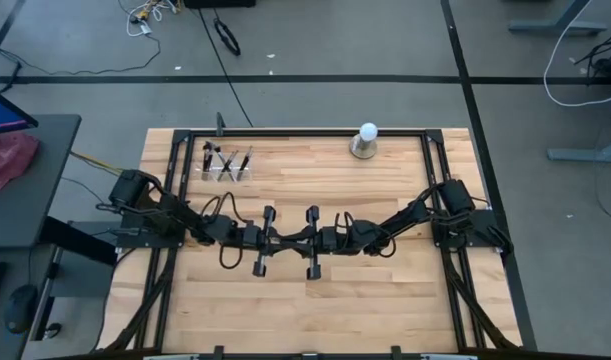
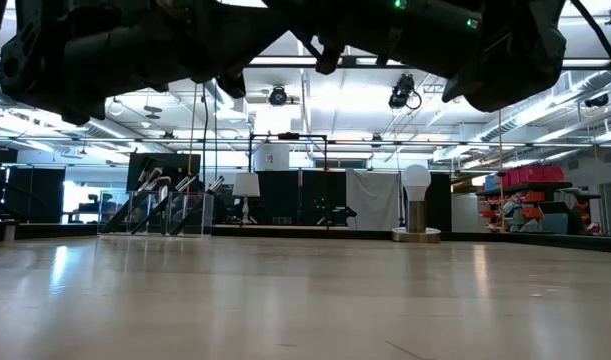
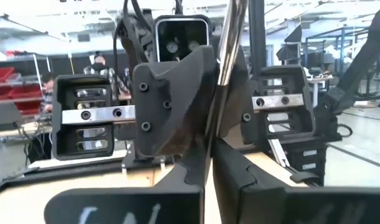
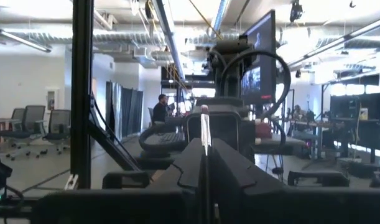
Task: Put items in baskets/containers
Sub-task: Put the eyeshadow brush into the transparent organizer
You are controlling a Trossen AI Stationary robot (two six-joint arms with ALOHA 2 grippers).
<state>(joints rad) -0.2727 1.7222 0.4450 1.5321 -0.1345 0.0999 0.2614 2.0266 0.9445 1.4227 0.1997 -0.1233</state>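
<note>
Looking down from the high view, I see both arms held high over the middle of the wooden table [image 1: 385,300], meeting nose to nose. My left gripper [image 1: 268,238] and right gripper [image 1: 310,240] sit just beside each other. Well behind them, near the far left corner, the clear plastic holder [image 1: 227,172] stands with several black-handled makeup brushes [image 1: 225,160] leaning inside it. A white ball on a grey round base [image 1: 365,141] sits near the far edge, right of centre.

From the low view, the arms are dark shapes along the top. The clear plastic holder [image 2: 170,212] stands at the far left with brushes [image 2: 150,185] tilted in it, and the white ball [image 2: 416,205] stands far right.

Through the left wrist view, my left fingers [image 3: 177,180] are pressed together, holding a thin brush; the right arm's wrist fills the space ahead.

Through the right wrist view, my right fingers [image 4: 233,180] sit almost together, with only a thin slit between them and the brush still in it. A person is seated far off in the room.
</note>
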